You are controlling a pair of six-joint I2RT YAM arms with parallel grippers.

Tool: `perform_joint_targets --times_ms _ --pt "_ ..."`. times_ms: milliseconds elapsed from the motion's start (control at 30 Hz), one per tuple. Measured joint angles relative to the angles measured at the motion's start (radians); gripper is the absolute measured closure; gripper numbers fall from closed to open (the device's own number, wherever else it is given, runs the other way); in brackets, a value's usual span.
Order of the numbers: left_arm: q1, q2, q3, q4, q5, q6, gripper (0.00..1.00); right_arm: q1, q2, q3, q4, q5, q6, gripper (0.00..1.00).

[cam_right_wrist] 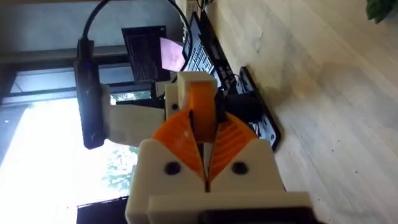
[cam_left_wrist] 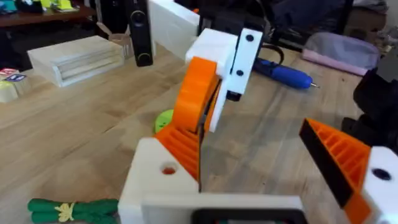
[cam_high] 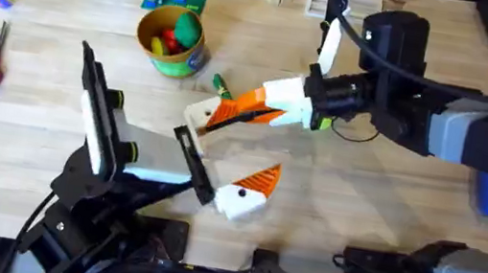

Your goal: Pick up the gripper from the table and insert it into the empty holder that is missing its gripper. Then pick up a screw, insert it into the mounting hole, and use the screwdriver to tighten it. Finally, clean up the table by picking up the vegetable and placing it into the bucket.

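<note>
Clearly orange and ribbed: gripper point(cam_high: 241, 107) clamped in right gripper point(cam_high: 228, 110), lying lengthwise toward holder point(cam_high: 197, 112). Left gripper point(cam_high: 226, 158) spread wide apart.

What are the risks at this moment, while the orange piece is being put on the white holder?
The right gripper pinches the orange gripper at the holder; a tilted push may jam or drop it. The vegetable and bucket sit close beside the arms, so a swing might knock them.
</note>
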Motion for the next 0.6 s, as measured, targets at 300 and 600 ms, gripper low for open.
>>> perform_joint_targets --times_ms 300,600 --pt "0.001 0.0 0.0 -0.003 -0.035 -0.013 0.008 0.034 0.0 0.0 0.018 0.081 0.029 0.992" --pt "0.004 0.0 0.0 -0.004 -0.053 -0.029 0.008 0.052 0.0 0.0 0.024 0.123 0.029 0.992"
